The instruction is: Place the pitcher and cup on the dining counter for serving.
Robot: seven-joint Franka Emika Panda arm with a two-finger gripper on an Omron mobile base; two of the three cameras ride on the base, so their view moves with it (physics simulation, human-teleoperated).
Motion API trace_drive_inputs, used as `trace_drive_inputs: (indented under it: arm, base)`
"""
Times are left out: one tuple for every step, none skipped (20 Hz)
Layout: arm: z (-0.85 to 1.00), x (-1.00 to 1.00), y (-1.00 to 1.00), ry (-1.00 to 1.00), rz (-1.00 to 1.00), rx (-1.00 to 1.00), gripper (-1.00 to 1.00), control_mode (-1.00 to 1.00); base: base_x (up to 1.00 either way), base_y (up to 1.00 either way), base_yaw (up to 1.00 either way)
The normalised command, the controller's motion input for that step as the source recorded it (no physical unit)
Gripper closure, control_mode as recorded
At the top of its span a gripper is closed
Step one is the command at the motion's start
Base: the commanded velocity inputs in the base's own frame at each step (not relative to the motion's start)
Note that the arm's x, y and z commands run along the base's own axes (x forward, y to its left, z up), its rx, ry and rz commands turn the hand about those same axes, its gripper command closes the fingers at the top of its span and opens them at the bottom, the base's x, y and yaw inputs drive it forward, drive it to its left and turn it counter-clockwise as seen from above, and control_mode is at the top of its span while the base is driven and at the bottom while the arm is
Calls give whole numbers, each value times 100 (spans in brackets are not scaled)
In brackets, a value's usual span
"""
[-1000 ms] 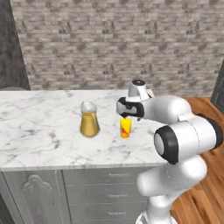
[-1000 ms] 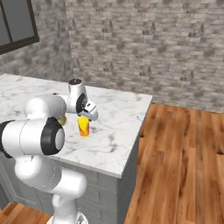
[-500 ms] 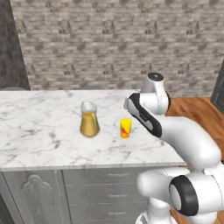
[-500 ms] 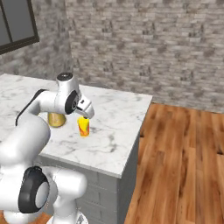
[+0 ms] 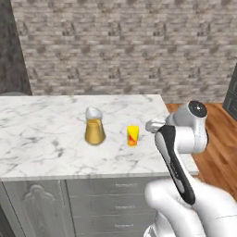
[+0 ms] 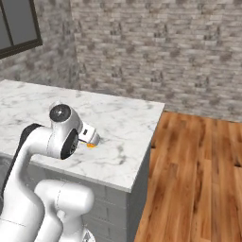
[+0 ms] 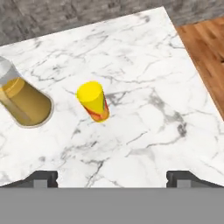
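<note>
The pitcher (image 5: 94, 128), a clear glass carafe with amber liquid, stands upright on the marble dining counter (image 5: 41, 139). The yellow cup (image 5: 133, 135) with a red mark stands upright just to its right, free of any grip. In the hand view my gripper (image 7: 112, 178) is open, its fingertips (image 7: 42, 178) wide apart and empty. It hovers above and back from the cup (image 7: 93, 102), with the pitcher (image 7: 22, 101) at the left edge. In the right base view my wrist hides most of the cup (image 6: 91, 146).
The counter's right edge (image 6: 146, 142) drops to a wood floor (image 6: 198, 179). A grey brick wall (image 5: 129, 51) runs behind the counter. Grey panelled drawers (image 5: 106, 203) sit under the marble top. A dark window (image 6: 19, 23) is at the far left.
The gripper has let go of the cup, opened wide and pulled back from it. The arm has folded away to the counter's right end. The cup and pitcher have not moved.
</note>
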Motion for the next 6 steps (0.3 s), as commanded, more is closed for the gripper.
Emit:
trace_drive_inputs:
  arm:
    - [-8,-100,-4,-1,17,0,-100,-100]
    - [-19,-100,-6,-3,17,0,-100,-100]
    - [-14,-100,0,-15,1,-1,-100,-100]
    - [0,-100,0,-30,0,-2,-100,-100]
    - [0,-40,-68,-23,-37,13,-100,-100]
    - [0,-34,-16,-3,-8,21,-100,-100]
  base:
    - [0,0,0]
    - [0,0,0]
    - [0,0,0]
    - [0,0,0]
    - [0,0,0]
    - [0,0,0]
